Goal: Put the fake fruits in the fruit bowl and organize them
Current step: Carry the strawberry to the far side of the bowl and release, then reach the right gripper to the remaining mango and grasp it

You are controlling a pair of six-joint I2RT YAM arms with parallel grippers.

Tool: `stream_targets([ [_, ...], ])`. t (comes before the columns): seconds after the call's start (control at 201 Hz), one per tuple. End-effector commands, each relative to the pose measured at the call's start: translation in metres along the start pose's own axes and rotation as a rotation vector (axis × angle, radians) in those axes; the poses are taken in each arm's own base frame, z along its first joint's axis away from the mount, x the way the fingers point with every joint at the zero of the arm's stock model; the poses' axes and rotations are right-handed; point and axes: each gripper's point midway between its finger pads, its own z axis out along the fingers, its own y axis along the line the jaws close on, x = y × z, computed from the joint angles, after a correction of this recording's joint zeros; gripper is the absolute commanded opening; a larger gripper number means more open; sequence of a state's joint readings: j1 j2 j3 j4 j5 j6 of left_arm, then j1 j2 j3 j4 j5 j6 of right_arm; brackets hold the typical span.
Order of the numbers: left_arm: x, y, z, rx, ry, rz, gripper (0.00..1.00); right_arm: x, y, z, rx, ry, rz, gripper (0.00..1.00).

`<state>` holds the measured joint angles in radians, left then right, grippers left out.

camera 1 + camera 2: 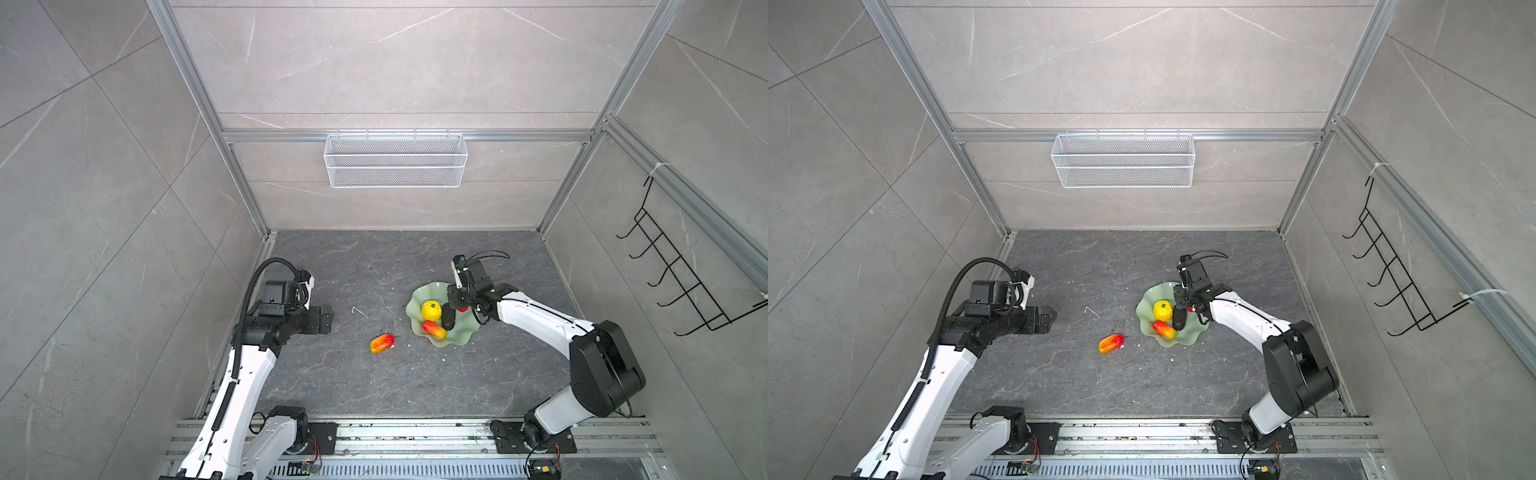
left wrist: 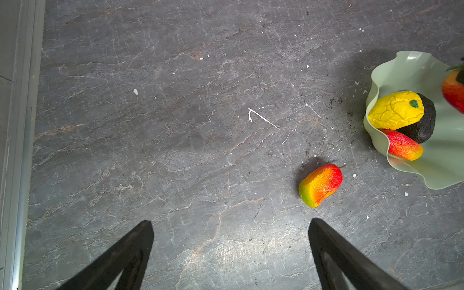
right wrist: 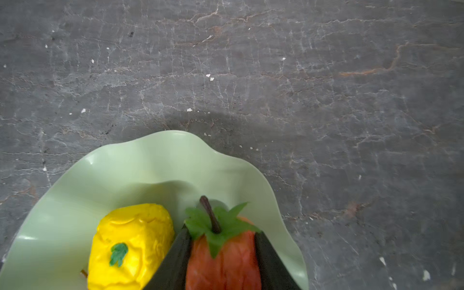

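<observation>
We count five fruits [image 1: 1162, 311] — two mangoes [image 1: 382, 343] [image 1: 434, 329], one yellow [image 1: 431, 310], one black [image 1: 449, 316], one strawberry [image 3: 223, 263] — one bowl [image 1: 428, 291] and one basket [image 1: 395, 160].

A pale green wavy-rimmed fruit bowl [image 1: 427, 291] holds a yellow fruit [image 1: 431, 310], dark oval fruit [image 1: 449, 318] and red-yellow mango [image 1: 434, 329]. The right hand [image 3: 222, 229] pinches a strawberry [image 3: 223, 263] over it. A second mango [image 1: 382, 343] lies nearby on the surface [image 1: 374, 270].

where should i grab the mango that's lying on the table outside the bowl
Across its narrow middle, from straight above, jaws spanning the short width. The mango lies flat on the table, nothing touching it, and the open left gripper is nearest.
</observation>
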<state>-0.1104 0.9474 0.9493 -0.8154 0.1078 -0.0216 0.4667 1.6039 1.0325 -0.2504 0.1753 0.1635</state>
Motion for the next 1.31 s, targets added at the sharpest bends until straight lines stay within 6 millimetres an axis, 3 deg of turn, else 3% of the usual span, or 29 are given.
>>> stream_targets([
  [0.0,-0.003,-0.001,-0.002,0.011,-0.011,0.02,1.0,-0.022,0.01,0.008,-0.034,-0.054,-0.072,0.38],
  [0.414,-0.002,-0.002,-0.002,0.013,-0.012,0.021,1.0,-0.042,0.027,0.021,-0.096,-0.11,-0.217,0.42],
  [0.728,-0.002,-0.002,-0.001,0.014,-0.005,0.02,1.0,-0.041,0.032,0.03,-0.116,-0.105,-0.237,0.55],
  [0.852,-0.002,-0.002,0.001,0.014,0.0,0.02,1.0,-0.047,0.032,0.017,-0.118,-0.107,-0.241,0.66],
  [1.066,-0.002,-0.002,0.0,0.015,-0.001,0.021,1.0,-0.063,0.039,-0.026,-0.136,-0.149,-0.276,0.93],
  [1.116,-0.002,-0.002,0.0,0.018,-0.002,0.023,1.0,-0.064,0.049,-0.038,-0.158,-0.16,-0.3,1.0],
  [1.226,-0.002,-0.002,-0.001,0.017,-0.007,0.023,1.0,-0.055,0.08,-0.059,-0.265,-0.138,-0.374,1.0],
  [1.301,-0.002,-0.003,-0.001,0.018,-0.01,0.023,1.0,-0.04,0.112,-0.074,-0.363,-0.114,-0.455,1.0],
])
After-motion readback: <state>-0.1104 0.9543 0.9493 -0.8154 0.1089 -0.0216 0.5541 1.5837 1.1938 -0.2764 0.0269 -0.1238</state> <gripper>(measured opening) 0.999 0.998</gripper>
